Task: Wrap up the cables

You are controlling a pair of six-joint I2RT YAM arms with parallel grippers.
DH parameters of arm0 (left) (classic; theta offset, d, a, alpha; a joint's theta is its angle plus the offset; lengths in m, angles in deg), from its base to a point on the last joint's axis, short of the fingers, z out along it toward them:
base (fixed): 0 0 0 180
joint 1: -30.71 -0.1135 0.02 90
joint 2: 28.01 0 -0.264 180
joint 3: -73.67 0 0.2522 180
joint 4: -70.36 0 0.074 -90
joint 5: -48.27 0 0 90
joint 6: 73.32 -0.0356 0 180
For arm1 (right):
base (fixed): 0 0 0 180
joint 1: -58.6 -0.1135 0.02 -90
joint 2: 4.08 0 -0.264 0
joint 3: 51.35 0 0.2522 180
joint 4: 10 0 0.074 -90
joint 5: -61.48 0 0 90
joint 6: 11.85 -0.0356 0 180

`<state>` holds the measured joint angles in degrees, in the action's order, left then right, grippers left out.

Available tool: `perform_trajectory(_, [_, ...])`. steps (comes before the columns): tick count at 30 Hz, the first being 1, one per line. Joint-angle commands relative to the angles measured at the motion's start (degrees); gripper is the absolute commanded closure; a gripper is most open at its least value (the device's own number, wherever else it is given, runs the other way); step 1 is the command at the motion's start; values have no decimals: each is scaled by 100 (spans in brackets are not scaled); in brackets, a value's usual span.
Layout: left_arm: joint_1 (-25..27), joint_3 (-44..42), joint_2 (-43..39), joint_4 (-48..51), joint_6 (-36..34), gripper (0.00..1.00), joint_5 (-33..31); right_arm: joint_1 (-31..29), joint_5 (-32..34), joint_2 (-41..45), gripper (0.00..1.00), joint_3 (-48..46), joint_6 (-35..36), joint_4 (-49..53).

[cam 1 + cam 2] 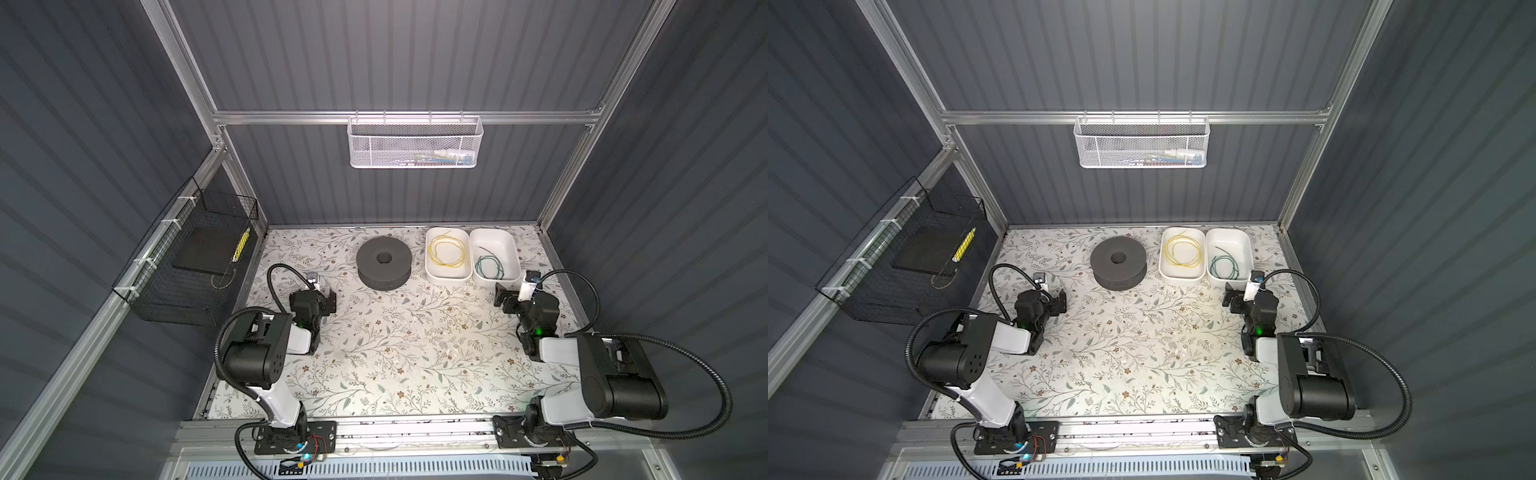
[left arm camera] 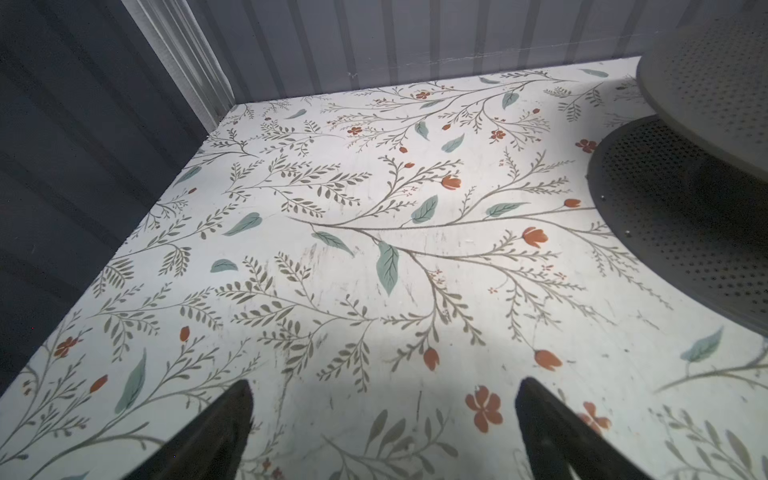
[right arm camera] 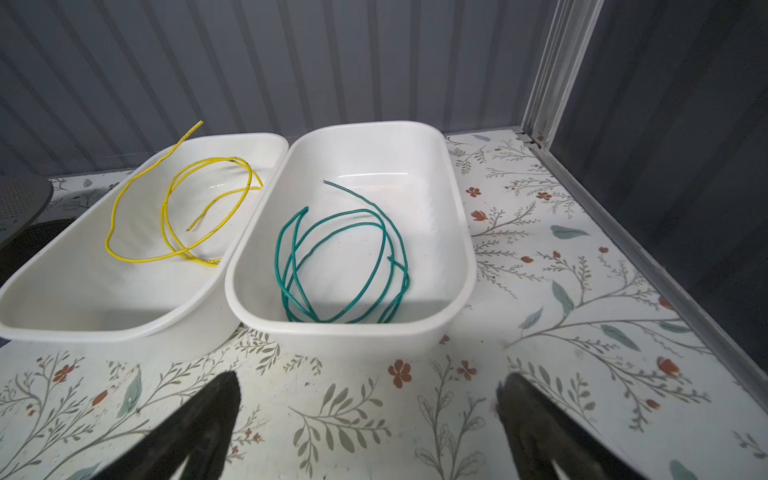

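Observation:
The cables, a thin yellow wire (image 1: 446,264) (image 1: 1183,264) (image 3: 166,203), lie in loose loops inside a white bin (image 1: 448,278) (image 3: 104,332) at the back right of the table. One end of the wire sticks up over the bin's far rim. My right gripper (image 1: 500,297) (image 1: 1228,295) (image 3: 370,376) is open and empty, low over the table just in front of the bins. My left gripper (image 1: 326,300) (image 1: 1059,301) (image 2: 384,386) is open and empty at the left, beside a dark grey spool (image 1: 383,263) (image 1: 1118,262) (image 2: 685,208).
A second white bin (image 1: 494,281) (image 3: 340,328), right of the first, holds a coiled green wire (image 1: 478,266) (image 3: 286,266). A white mesh basket (image 1: 415,143) hangs on the back rail. A black wire basket (image 1: 187,257) hangs on the left wall. Grey panels enclose the floral tabletop.

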<state>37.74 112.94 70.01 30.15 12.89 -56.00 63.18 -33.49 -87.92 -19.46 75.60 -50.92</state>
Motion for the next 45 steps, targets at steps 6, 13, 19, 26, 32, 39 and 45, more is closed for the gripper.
perform_trajectory(6, [-44,32,24,-38,81,1,42,8,-48,41,1,76,0,-45])
perform_trajectory(13, [-44,26,24,-62,82,1,40,-5,-22,40,1,68,9,-52])
perform_trajectory(19, [-44,32,26,-52,85,1,37,-31,9,42,1,57,17,-61])
perform_trajectory(26, [-44,33,30,-45,86,1,38,-47,44,42,1,59,35,-70])
perform_trajectory(32, [-44,43,30,-43,85,1,38,-62,75,42,1,50,42,-78])
perform_trajectory(39, [-44,31,24,-52,85,0,42,-71,102,49,1,50,48,-79])
perform_trajectory(45, [-44,32,29,-52,81,1,38,-129,228,59,1,9,77,-134])
